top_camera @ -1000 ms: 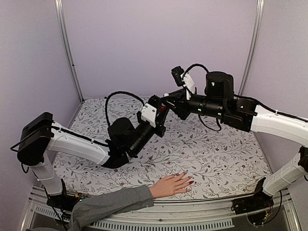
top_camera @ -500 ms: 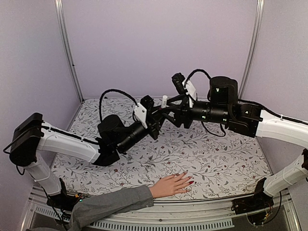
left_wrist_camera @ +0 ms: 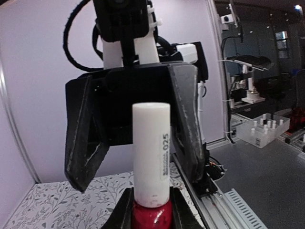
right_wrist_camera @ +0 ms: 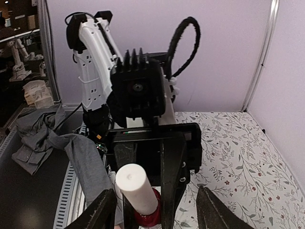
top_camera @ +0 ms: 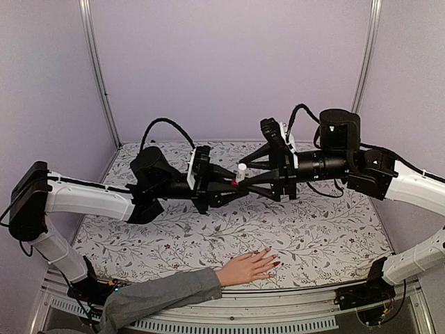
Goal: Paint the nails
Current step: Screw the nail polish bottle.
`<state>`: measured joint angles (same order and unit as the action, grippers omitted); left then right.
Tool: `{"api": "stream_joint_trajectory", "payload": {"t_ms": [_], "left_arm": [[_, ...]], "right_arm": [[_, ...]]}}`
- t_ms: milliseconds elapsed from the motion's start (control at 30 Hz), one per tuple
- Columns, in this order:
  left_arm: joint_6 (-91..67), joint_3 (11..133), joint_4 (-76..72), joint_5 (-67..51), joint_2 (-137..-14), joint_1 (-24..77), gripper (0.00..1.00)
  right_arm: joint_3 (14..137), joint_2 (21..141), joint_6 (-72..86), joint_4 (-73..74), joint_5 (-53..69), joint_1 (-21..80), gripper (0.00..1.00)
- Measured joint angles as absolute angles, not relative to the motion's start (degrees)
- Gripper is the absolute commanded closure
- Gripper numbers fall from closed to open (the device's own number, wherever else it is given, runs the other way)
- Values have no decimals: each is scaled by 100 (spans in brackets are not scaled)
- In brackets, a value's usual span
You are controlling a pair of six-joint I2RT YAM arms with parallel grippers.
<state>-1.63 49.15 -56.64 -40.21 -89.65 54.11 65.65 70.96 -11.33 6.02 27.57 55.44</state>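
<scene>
A small red bottle (top_camera: 235, 184) with a tall white cap (top_camera: 240, 170) is held above the middle of the table, with my left gripper (top_camera: 231, 185) shut on its red body. In the left wrist view the cap (left_wrist_camera: 151, 152) rises upright from the red body (left_wrist_camera: 151, 217) between my fingers (left_wrist_camera: 120, 212). My right gripper (top_camera: 245, 174) faces it, open, its fingers (left_wrist_camera: 186, 124) either side of the cap without touching. From the right wrist, the cap (right_wrist_camera: 137, 188) sits between spread fingers (right_wrist_camera: 101, 212). The pale hand (top_camera: 247, 268) lies flat at the table's near edge, its nails (top_camera: 277, 264) glossy red.
The hand's grey sleeve (top_camera: 156, 296) runs along the near rail to the left. The floral tablecloth (top_camera: 313, 229) covers the table. Both arms stretch across the middle, well above the cloth. Purple walls close in the back and sides.
My right gripper has opened and now straddles the cap. Both arms have swung toward the table's near edge, the left one carrying the bottle along. The hand has not moved.
</scene>
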Motion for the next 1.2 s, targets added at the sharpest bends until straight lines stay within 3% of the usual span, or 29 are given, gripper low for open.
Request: {"api": "stream_joint_trajectory", "payload": {"t_ms": [233,400,767,1033,1200], "left_arm": [[-794,5203,-5743,-5454,-9382,5408,100],[-1157,5280,-5902,-5920,-9594,5408,100],[-1400,5345,-6093,-6176,-9647,5408,100],[-1448,5349,-6106,-6211,-9647,5408,100],[-1437,5347,-6163,-6088,-9633,5404,100]], "right_arm": [[6733,7142,-1723,1063,3966,5544,51],[6864,7218,-1922,1229,4305,5544,64],[7078,7413,-2198,1645,4528,5551,66],[7107,7498,-2303,1763,4512,5561,97],[7212,7513,-2359,1861,4442,5561,100]]}}
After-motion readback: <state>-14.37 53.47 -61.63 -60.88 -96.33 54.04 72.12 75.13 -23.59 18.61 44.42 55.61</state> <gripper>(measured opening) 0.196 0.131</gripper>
